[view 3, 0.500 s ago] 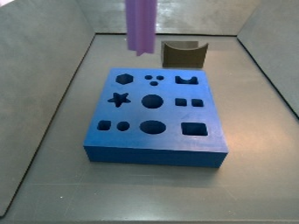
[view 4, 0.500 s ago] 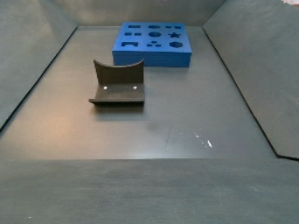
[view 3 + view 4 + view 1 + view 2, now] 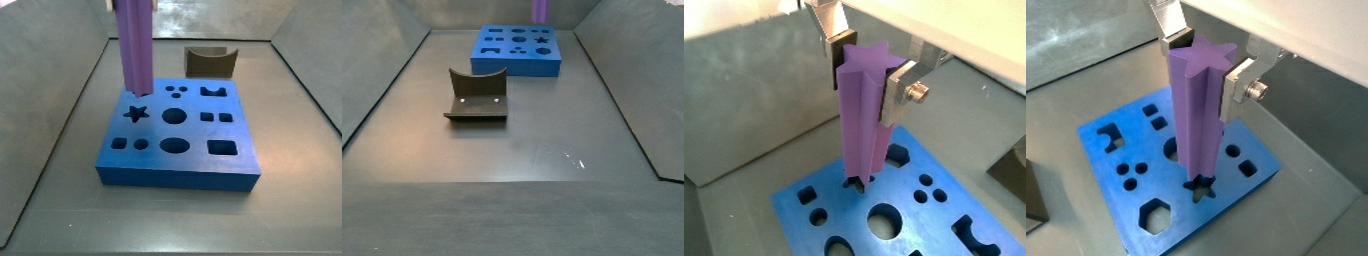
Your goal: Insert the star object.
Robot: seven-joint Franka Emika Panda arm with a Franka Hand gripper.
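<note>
Grey matte floor with grey walls around it; work area is a shallow enclosure.

Star object [image 3: 1197, 110]: held upright, long axis vertical, running straight down from between the fingers [image 3: 1170, 25]. Its top end sits level with the finger plates; its lower end hangs well below them, just above the block face. In both wrist views the two silver plates press opposite sides of the prism's upper part, so the gripper [image 3: 869, 62] is clamped on the star object, with no gap visible between pad and piece.

Blue block [image 3: 178, 132]: lies flat on the floor directly beneath the fingers. Star-shaped hole [image 3: 135, 113] is in the row nearest the prism. In a side view the prism's foot [image 3: 136, 88] reads as just short of that hole, not yet in it. In both wrist views the foot appears over a star-pointed opening [image 3: 1199, 186]; whether the points line up with the hole's points I cannot tell.

Judgement: alignment stage, insertion not begun. The coming move turns on keeping the long axis plumb, with the hole straight below the fingers; rotation about that axis must match before descent, or the tip will catch on the rim.

Fixture [image 3: 477, 94]: dark bracket, well apart from the fingers, out of the path.
</note>
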